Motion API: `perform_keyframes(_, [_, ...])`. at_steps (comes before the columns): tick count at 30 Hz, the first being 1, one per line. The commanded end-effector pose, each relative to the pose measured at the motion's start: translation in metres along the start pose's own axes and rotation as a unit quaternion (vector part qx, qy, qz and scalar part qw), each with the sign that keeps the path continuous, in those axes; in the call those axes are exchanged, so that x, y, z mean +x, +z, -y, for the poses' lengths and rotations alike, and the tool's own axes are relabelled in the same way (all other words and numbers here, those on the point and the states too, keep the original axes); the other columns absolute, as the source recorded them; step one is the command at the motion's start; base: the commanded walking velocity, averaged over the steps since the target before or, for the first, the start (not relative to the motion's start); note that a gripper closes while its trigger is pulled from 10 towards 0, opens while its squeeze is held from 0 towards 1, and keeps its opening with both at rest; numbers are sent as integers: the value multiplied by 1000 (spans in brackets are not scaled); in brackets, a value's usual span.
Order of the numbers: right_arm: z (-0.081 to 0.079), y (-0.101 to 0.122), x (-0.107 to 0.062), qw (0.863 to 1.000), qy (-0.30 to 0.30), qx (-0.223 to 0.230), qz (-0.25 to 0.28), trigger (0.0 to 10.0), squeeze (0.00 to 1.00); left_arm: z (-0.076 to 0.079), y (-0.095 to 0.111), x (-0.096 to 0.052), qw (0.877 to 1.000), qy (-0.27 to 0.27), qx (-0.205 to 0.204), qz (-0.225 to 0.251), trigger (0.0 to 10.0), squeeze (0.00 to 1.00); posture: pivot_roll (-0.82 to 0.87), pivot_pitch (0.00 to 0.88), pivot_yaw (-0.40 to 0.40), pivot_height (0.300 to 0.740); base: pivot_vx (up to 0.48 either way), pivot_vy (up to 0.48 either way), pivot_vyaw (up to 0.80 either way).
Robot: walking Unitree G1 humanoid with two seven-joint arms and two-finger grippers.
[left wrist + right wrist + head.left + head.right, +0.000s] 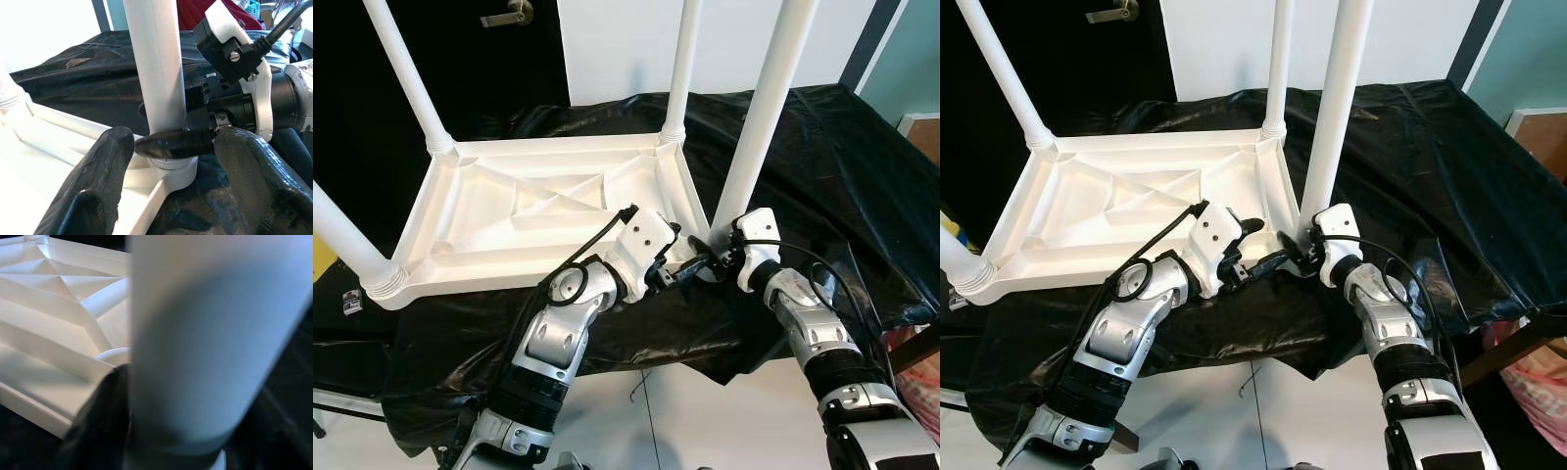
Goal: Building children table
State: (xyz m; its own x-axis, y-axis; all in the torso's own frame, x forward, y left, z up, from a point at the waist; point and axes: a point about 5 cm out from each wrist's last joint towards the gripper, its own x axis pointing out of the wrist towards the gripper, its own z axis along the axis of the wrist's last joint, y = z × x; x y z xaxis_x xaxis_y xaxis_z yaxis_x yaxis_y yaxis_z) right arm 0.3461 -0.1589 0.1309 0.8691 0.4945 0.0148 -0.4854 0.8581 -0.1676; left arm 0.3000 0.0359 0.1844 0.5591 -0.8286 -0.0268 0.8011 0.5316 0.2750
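The white plastic table top (519,211) lay upside down on the black sheet (822,166) that covered the work surface, its ribbed underside facing up. 4 white legs stood up from its corners: 1 at the far left (406,73), 1 at the far right (683,69), 1 at the near left (342,240), and the near-right leg (766,108) that I was working on.

My right gripper (717,257) was clamped on that near-right leg just above its socket, 1 black finger (95,423) pressed against each side of the tube, which rose slightly tilted from the corner. My left gripper (677,271) sat just beside the same corner, reaching in from the near edge of the table top; its 2 fingers (98,176) were spread apart with the foot of the leg between them, not touching it. A fingertip of my right gripper (173,145) crossed the leg's base between them
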Motion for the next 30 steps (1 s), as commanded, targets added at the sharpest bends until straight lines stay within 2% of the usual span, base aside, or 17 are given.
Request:
perform_keyframes(1, [-7, -10, 0, 999, 25, 1, -22, 0, 0, -3, 0, 1, 1000, 23, 6, -2, 10000, 0, -15, 15, -7, 740, 0, 0, 0])
perform_keyframes(7, [-3, -17, -3, 999, 17, 5, -39, 0, 0, -3, -1, 1, 1000, 25, 6, -2, 10000, 0, -16, 15, -7, 740, 0, 0, 0])
perform_keyframes(8, [-2, -18, -3, 999, 13, 8, -41, 7529, 0, -3, -1, 1, 1000, 25, 6, -2, 10000, 0, -16, 15, -7, 740, 0, 0, 0])
perform_keyframes(12, [-1, -18, -3, 999, 6, 10, -43, 7529, 0, -3, -1, 1, 1000, 25, 6, -1, 10000, 0, -16, 15, -7, 740, 0, 0, 0])
perform_keyframes(13, [-1, -19, -3, 999, -3, 15, -44, 10000, 0, -3, -1, 1, 1000, 25, 6, -1, 10000, 0, -19, 19, -8, 740, 0, 0, 0])
perform_keyframes(17, [-1, -21, 0, 995, -65, 38, -58, 10000, 0, -3, -1, 1, 1000, 25, 4, -1, 10000, 0, -19, 23, -11, 740, 0, 0, 0])
perform_keyframes(18, [-1, -21, 0, 995, -65, 38, -58, 10000, 0, -3, -1, 1, 1000, 25, 4, -1, 10000, 0, -19, 23, -11, 740, 0, 0, 0])
perform_keyframes(20, [-6, -23, 3, 987, -132, 65, -67, 10000, 0, -2, -1, 0, 1000, 25, 3, -2, 10000, 0, -21, 26, -11, 740, 0, 0, 0])
perform_keyframes(22, [-6, -23, 3, 987, -132, 65, -67, 10000, 0, -2, -1, 0, 1000, 25, 3, -2, 10000, 0, -21, 26, -11, 740, 0, 0, 0])
perform_keyframes(23, [-13, -25, 4, 976, -188, 86, -73, 10000, 0, -2, -1, 0, 1000, 25, 2, -1, 10000, 0, -23, 26, -11, 740, 0, 0, 0])
perform_keyframes(28, [-17, -26, 4, 970, -214, 92, -74, 10000, 0, -1, -2, 0, 1000, 24, 1, -1, 10000, 0, -24, 28, -12, 740, 0, 0, 0])
perform_keyframes(30, [-26, -23, 6, 955, -271, 104, -64, 10000, 0, -1, -2, 1, 1000, 24, 1, -2, 10000, 0, -25, 30, -12, 740, 0, 0, 0])
